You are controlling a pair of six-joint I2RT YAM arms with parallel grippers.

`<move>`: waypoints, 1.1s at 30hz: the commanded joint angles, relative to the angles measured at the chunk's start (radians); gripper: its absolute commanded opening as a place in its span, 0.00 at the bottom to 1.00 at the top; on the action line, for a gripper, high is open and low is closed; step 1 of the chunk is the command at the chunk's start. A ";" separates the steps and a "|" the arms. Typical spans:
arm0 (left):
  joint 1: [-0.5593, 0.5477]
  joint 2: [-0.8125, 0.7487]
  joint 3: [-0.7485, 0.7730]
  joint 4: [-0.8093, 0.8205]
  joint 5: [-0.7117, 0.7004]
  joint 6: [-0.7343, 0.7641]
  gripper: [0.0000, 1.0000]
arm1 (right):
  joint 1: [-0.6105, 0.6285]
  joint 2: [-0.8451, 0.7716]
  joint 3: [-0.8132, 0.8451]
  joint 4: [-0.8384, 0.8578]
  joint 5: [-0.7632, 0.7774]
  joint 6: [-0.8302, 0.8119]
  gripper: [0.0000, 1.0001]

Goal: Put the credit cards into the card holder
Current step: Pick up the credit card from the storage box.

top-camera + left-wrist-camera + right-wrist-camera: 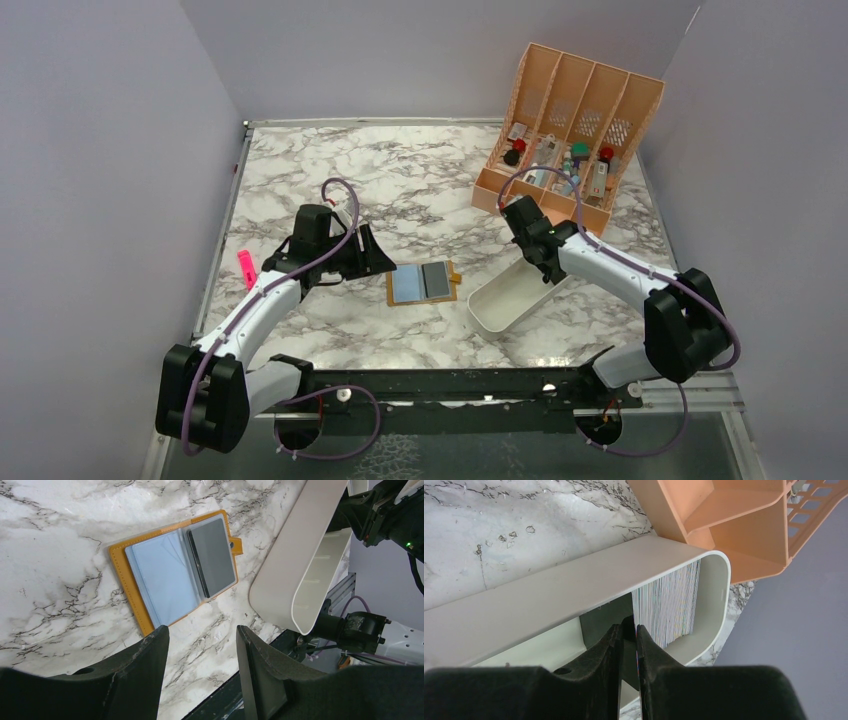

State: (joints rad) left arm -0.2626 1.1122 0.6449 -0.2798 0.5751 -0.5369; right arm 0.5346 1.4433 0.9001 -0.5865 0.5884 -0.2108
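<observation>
The mustard-orange card holder lies open and flat on the marble; it also shows in the left wrist view. Its left sleeve shows pale blue and its right sleeve holds a dark card. My left gripper is open and empty just left of the holder, jaws wide apart. My right gripper reaches into the white tray, beside a stack of credit cards standing on edge. Its jaws are nearly closed, with a thin card edge between them.
The white oblong tray lies right of the card holder, flat on the marble. The peach slotted organiser with small items stands at the back right, close behind the tray. A pink marker lies near the left edge.
</observation>
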 commanded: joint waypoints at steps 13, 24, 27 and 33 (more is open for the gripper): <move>0.003 -0.013 -0.011 0.000 0.023 0.013 0.56 | -0.008 -0.045 0.074 -0.048 -0.023 0.029 0.19; 0.002 -0.014 -0.013 0.000 0.022 0.014 0.56 | -0.008 -0.068 0.111 -0.120 -0.086 0.064 0.10; 0.003 -0.014 -0.012 0.000 0.022 0.014 0.56 | -0.008 -0.101 0.134 -0.170 -0.172 0.080 0.10; 0.002 -0.011 -0.013 0.000 0.022 0.013 0.56 | -0.008 -0.145 0.199 -0.237 -0.203 0.127 0.01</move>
State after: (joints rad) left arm -0.2626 1.1122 0.6445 -0.2798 0.5755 -0.5369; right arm 0.5301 1.3315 1.0355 -0.7513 0.4328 -0.1387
